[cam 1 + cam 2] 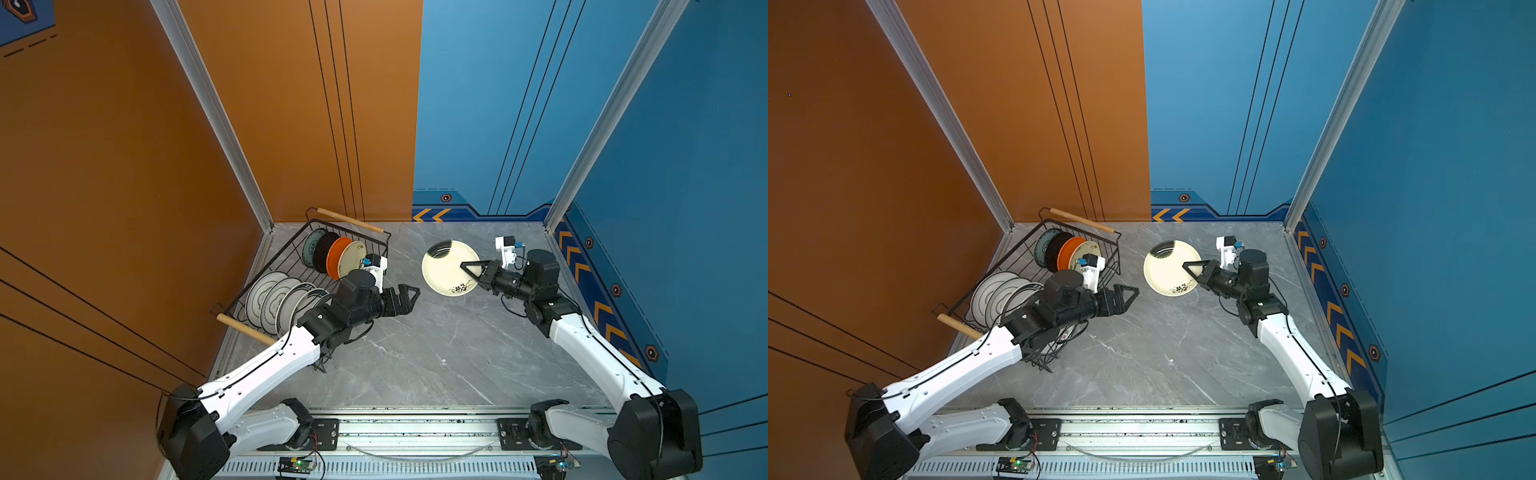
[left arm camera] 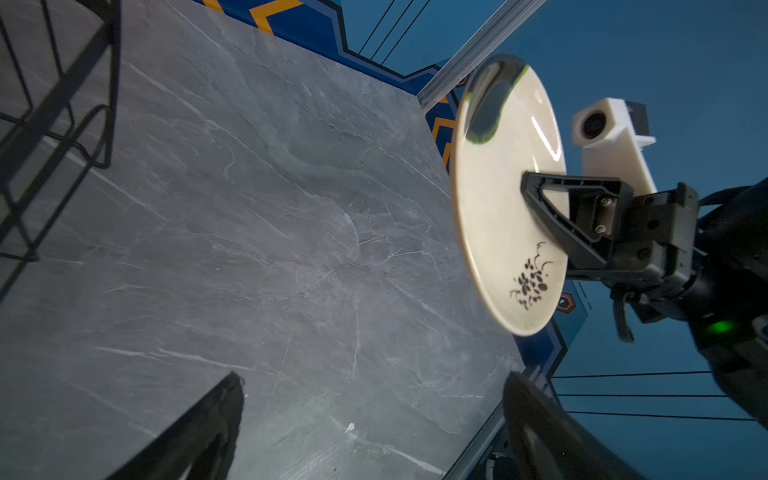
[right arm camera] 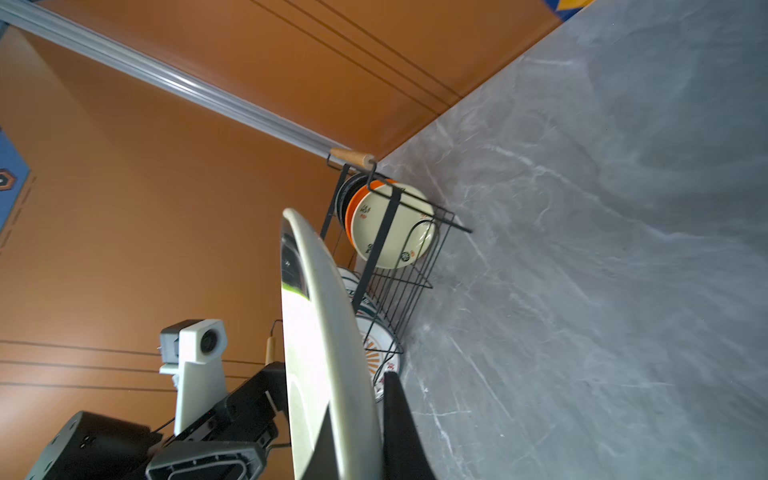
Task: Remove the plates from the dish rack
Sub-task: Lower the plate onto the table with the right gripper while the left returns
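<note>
- Dish rack (image 1: 351, 220) holds four small plates (image 1: 338, 257) and large white plates (image 1: 266, 295), upright.
- Right gripper (image 1: 464, 264), right of the rack, clamps a cream plate (image 1: 442, 272).
- Left gripper (image 1: 411, 294) beside the rack: wide, empty.

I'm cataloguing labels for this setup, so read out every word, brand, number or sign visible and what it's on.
Nothing here is legible.
Cream plate in the dish rack: black and red marks, too blurred to read.
White plate with orange sunburst: red marks, too blurred.
Flower-sprig cream plate outside the dish rack: black sprig only, no lettering.
Blue wall band: orange chevrons, hexagon badges, no words.
</note>
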Robot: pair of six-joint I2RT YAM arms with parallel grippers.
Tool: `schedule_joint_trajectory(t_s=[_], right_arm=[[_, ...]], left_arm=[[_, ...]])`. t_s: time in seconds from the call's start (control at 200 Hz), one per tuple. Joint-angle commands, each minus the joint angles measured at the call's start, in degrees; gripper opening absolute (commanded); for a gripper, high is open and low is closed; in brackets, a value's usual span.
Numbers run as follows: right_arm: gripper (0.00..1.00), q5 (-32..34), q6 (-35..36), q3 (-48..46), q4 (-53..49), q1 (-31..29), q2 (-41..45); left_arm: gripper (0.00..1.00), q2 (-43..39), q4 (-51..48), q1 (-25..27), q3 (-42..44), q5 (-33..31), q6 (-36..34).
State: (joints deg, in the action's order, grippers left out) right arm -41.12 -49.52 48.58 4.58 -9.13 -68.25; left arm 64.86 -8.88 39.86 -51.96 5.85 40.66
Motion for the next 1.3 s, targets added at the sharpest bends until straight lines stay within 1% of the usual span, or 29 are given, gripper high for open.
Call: schedule_joint_trajectory(t_s=[0.0,0.085,0.13,0.22,0.235,0.29,0.395,0.456,0.521,0.571,0.626,0.746,0.806,0.881,0.981,1.076,1.156,1.292], right_arm=[[0.00,4.8,8.6,2.1,-14.9,2.3,-2.0],[0.00,9.4,11.0,2.5,-17.1,2.5,-4.6],[0.00,11.5,11.6,2.9,-18.3,2.7,-6.3],[0.00,12.6,11.0,2.9,-17.5,3.3,-9.1],[0.00,12.9,10.8,3.0,-17.2,3.4,-9.9],[0.00,13.4,10.4,3.4,-16.9,3.6,-12.0],[0.00,13.6,8.7,3.5,-13.9,3.5,-15.6],[0.00,14.1,7.9,3.6,-12.1,3.3,-17.4],[0.00,14.0,7.0,3.7,-10.3,3.3,-19.7],[0.00,13.9,6.5,3.9,-9.2,3.2,-21.4],[0.00,13.9,6.0,4.1,-7.9,3.1,-23.0],[0.00,12.2,4.8,4.1,-4.8,2.8,-25.6],[0.00,11.8,4.2,4.2,-3.7,2.7,-26.7],[0.00,11.7,4.1,4.7,-3.2,2.6,-27.8],[0.00,11.1,3.4,4.9,-1.9,2.6,-29.6],[0.00,10.7,2.7,4.9,-0.6,2.5,-30.9],[0.00,10.6,2.6,4.8,0.1,2.4,-31.7],[0.03,10.5,2.4,4.9,0.6,2.3,-32.5]], left_arm=[[0.98,-1.8,-8.8,-1.0,-2.4,-4.4,-6.6],[0.98,-2.5,-13.6,-0.5,-4.7,-13.2,-5.5],[0.98,-2.4,-16.4,-0.3,-6.0,-16.6,-4.9],[0.98,-2.3,-19.2,-0.4,-6.7,-17.7,-7.0],[0.98,-2.1,-19.9,-0.4,-8.4,-17.7,-7.3],[0.98,-1.4,-22.7,-1.0,-10.5,-17.4,-9.1],[0.98,0.1,-27.4,-1.9,-14.1,-23.1,-10.0],[0.98,0.4,-27.5,-2.8,-14.4,-24.3,-11.9],[0.98,0.4,-26.7,-3.7,-14.3,-24.4,-14.5],[0.98,0.5,-25.8,-4.7,-13.8,-21.7,-18.1],[0.98,0.2,-23.8,-5.2,-12.7,-19.5,-19.9],[0.98,0.2,-23.4,-5.9,-12.3,-22.4,-20.2],[0.98,0.3,-24.4,-6.4,-12.6,-25.0,-20.0],[0.98,0.6,-25.0,-8.2,-12.4,-26.3,-19.8],[0.98,1.0,-25.1,-11.7,-11.7,-23.1,-19.2],[0.98,1.9,-25.1,-13.7,-11.6,-21.1,-20.0],[0.98,2.8,-25.1,-14.8,-11.6,-20.9,-20.2],[0.98,3.8,-25.0,-16.3,-11.4,-20.7,-20.3]])
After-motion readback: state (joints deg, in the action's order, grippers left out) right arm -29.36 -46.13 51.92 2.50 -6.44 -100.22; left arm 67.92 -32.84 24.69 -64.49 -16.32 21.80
